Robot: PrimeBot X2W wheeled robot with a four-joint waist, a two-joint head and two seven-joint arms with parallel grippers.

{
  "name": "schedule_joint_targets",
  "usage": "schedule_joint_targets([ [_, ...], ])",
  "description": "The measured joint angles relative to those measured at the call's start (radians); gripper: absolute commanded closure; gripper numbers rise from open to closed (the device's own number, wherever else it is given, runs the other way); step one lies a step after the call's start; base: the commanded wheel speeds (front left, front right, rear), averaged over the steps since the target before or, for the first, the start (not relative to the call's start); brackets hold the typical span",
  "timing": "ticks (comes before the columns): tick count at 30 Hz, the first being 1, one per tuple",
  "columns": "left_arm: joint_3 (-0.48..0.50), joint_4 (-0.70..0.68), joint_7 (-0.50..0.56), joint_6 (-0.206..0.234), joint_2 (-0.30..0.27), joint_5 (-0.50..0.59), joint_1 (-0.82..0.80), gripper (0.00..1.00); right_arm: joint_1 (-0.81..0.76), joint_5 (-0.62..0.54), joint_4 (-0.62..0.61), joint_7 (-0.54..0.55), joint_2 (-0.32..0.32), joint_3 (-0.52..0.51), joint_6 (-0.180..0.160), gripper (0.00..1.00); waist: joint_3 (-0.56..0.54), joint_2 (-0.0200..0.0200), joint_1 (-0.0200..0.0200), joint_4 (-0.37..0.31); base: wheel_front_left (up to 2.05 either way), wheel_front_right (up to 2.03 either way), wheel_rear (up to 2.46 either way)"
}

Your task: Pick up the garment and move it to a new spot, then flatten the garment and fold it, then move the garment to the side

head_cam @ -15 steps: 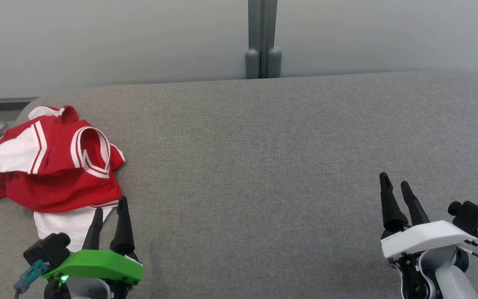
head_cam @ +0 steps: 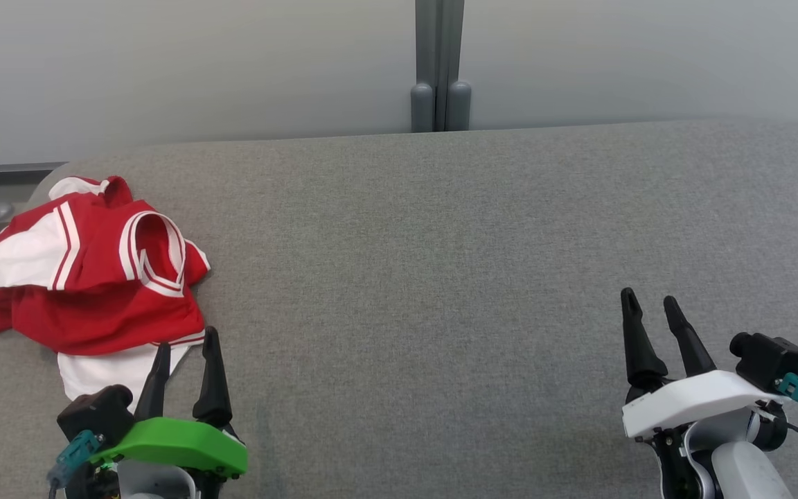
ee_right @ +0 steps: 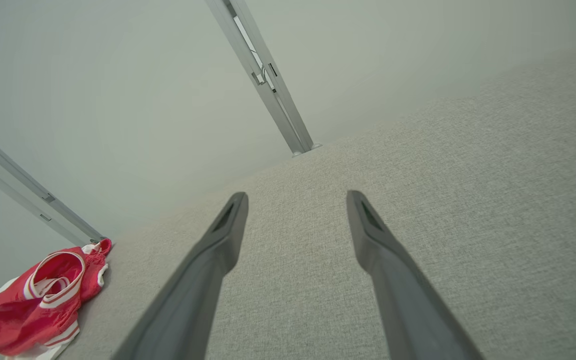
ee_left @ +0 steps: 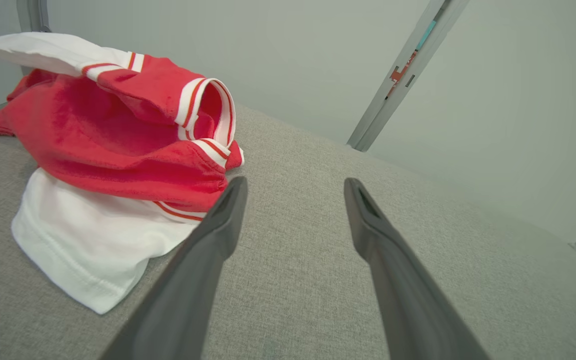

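Fingers (head_cam: 212, 378) of left gripper (head_cam: 188, 339) spread empty, garment (head_cam: 94, 298) just beside; right gripper (head_cam: 648, 296) likewise, well apart.

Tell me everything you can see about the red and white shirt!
The shirt is soft red cloth with white panels and red-and-white striped trim. It lies crumpled in a heap, not flat, with a striped opening standing up on top and a white part sticking out underneath. It rests at the left end of the gray fabric surface. The open left hand sits right beside its near edge; I can't tell if they touch.
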State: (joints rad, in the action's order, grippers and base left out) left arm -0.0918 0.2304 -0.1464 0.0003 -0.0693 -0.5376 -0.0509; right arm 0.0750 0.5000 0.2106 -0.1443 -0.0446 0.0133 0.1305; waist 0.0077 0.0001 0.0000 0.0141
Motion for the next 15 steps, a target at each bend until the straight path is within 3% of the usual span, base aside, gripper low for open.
schedule_joint_targets([
  [15,-0.023,-0.012,-0.036,0.018,-0.005,0.137,0.011,0.0,0.0,-0.136,0.011,-0.035,-0.001,0.003,0.0,0.0,-0.009,0.0,0.0,0.003,0.0,0.0,0.0],
])
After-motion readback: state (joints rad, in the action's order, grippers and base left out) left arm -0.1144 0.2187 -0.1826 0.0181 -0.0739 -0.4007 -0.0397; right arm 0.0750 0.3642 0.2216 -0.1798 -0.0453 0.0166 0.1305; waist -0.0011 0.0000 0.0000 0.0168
